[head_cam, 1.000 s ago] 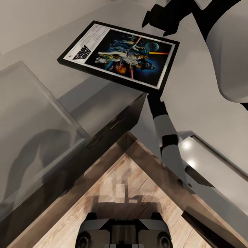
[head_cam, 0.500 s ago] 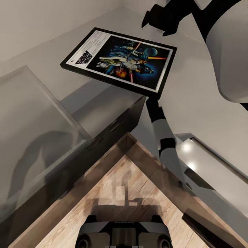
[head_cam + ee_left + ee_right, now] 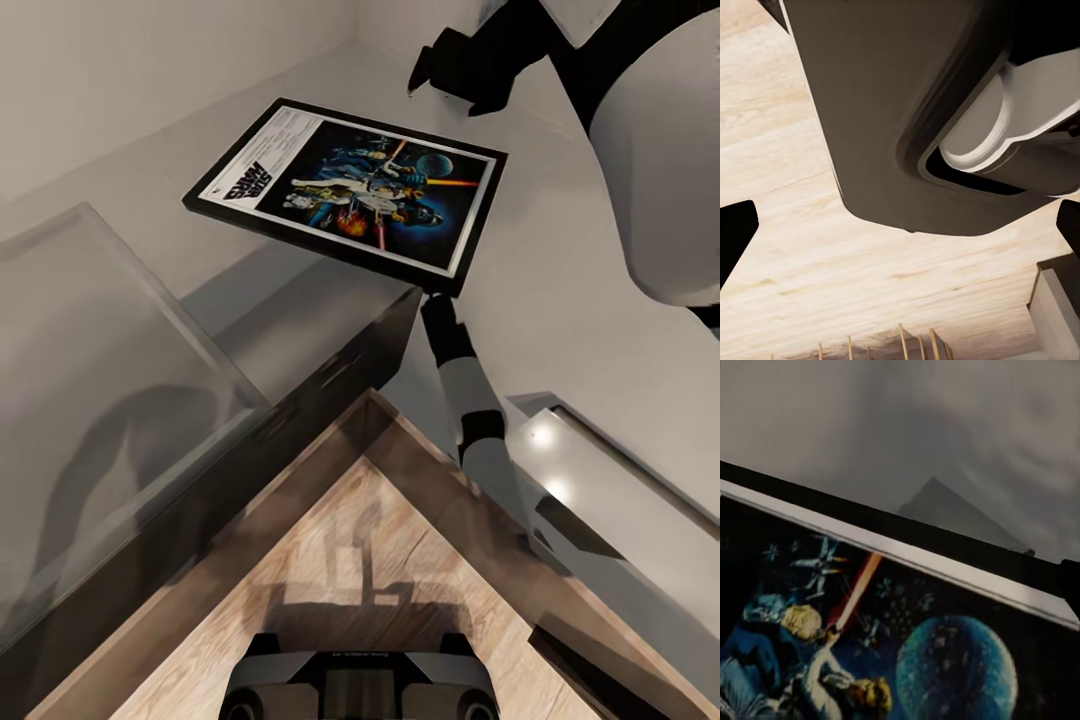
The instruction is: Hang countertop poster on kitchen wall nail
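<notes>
Above the tabletop (image 3: pixel 560 290) corner: poster (image 3: pixel 350 190), lifted and tilted, long axis 10-to-4 o'clock. Right tool (image 3: pixel 440 75) at its 1 o'clock end; grip state cannot be told. Left tool (image 3: pixel 900 225) wide, over floor.

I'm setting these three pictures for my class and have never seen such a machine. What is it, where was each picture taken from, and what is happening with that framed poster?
It is a simulated wheeled robot with two arms, each ending in a two-fingered gripper. The big picture comes from its head camera, looking down. The other two come from a camera on each wrist. The poster hangs tilted above the grey countertop and casts a shadow there, so it is being carried. The right arm reaches its far edge, but the grip itself is hidden. The right wrist camera sees the poster's artwork close up. The left gripper is open, fingertips wide apart, over the wooden floor.
</notes>
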